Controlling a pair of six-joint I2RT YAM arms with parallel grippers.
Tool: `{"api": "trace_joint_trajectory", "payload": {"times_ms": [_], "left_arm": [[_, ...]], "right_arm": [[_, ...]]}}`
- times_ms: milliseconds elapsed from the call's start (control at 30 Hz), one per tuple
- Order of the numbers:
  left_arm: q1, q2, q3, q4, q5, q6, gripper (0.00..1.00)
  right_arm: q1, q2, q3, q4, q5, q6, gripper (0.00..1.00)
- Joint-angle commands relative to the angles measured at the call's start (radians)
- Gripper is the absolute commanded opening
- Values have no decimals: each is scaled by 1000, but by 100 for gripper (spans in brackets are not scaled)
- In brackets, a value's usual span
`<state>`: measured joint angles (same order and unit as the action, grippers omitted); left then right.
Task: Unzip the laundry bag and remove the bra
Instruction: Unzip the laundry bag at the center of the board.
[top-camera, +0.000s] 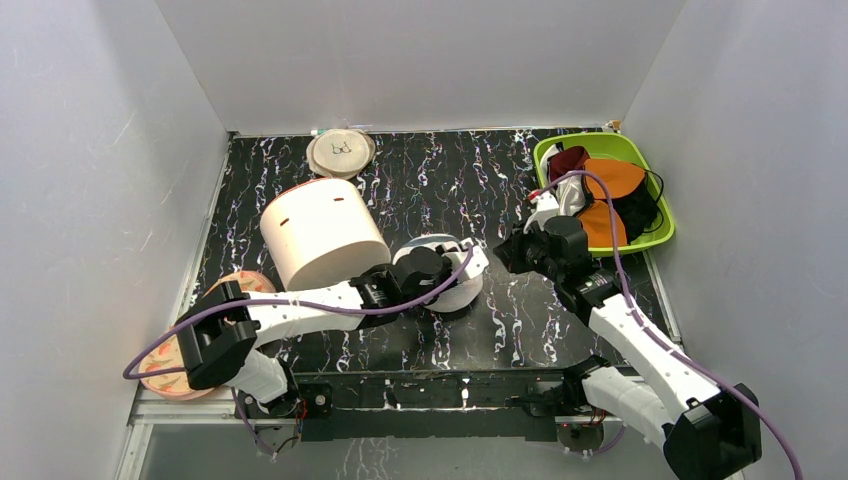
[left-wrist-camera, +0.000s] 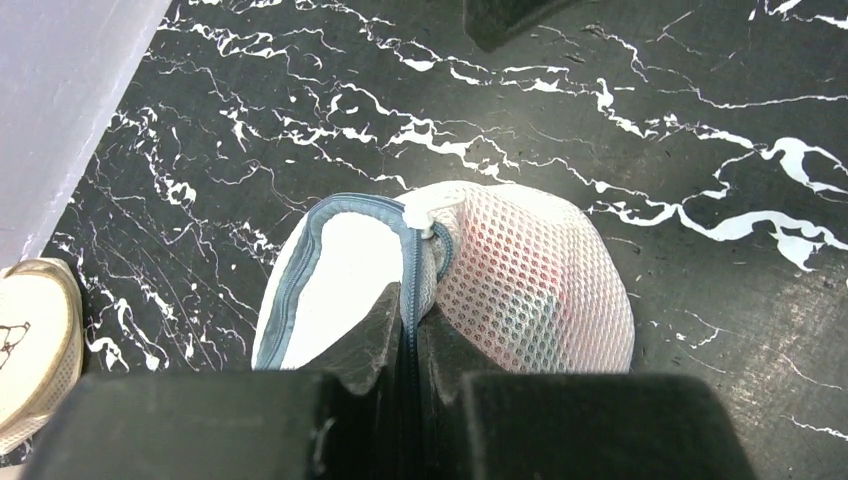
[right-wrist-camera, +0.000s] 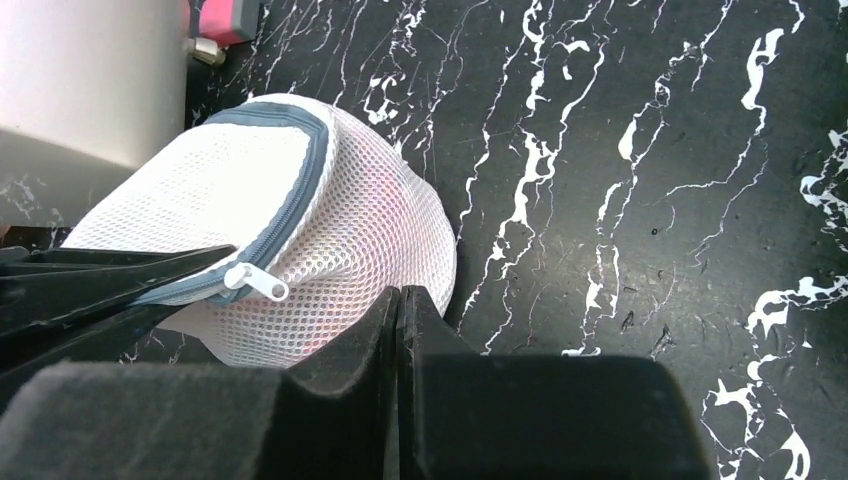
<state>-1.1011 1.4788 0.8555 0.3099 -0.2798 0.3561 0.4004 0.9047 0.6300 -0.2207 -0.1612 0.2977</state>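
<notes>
The laundry bag (left-wrist-camera: 530, 285) is clamped at its zip (left-wrist-camera: 300, 270) by the left gripper (left-wrist-camera: 410, 315), with the empty right gripper (right-wrist-camera: 400, 305) clenched just right of it.

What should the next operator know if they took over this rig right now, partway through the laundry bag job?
Grippers: the left gripper is shut, pinching the laundry bag at its zip seam. The right gripper is shut and holds nothing, close beside the bag.
Things: the bag is held up over the table next to the cream cylinder. Its zip pull sits on the grey band, and the zip looks closed where it shows. The bra is only a reddish tint through the mesh.
Done: bag gripped.
Left: take the pull, unzip, lift the bra out.
</notes>
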Motion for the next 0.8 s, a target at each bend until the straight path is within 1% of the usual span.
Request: {"api": "trace_joint_trajectory", "payload": {"times_ms": [0,67,133,167,267,300,333,367,433,500,533,600,633,667,767], "left_arm": [[7,-46,10,39,37,-4,0],[7,-54,7,40,64,-15,0],[7,-76,-18,68,101,-15,0],[7,-95,-37,88,138,-5,0],[12,-160,-137,232,255,35,0],[17,-174,-173,276,279,51,0],[21,-178,-187,297,288,61,0],[27,-180,-195,305,293,61,0],[39,-190,-210,338,315,56,0],[50,-205,-235,373,355,51,0],[52,-210,-243,380,369,55,0],[52,-215,-248,379,388,57,0],[51,-217,-247,376,393,56,0],[52,-218,-246,370,399,56,0],[51,-224,-247,362,409,62,0]], "right_arm": [[-5,23,5,82,-56,-17,0],[-5,27,4,121,-200,-51,0],[-5,26,-6,172,-280,-39,0],[-6,29,-5,183,-303,-38,4],[-11,28,-8,209,-384,-31,16],[-20,26,-22,250,-422,-7,23],[-27,26,-34,276,-446,17,26],[-38,29,-46,292,-473,34,26],[-73,33,-86,374,-556,93,27],[-136,48,-128,485,-700,157,36],[-190,65,-148,550,-780,198,40],[-249,109,-182,682,-921,285,44],[-260,124,-185,697,-962,294,44],[-262,134,-185,693,-980,287,46],[-260,118,-200,698,-969,284,55]]}}
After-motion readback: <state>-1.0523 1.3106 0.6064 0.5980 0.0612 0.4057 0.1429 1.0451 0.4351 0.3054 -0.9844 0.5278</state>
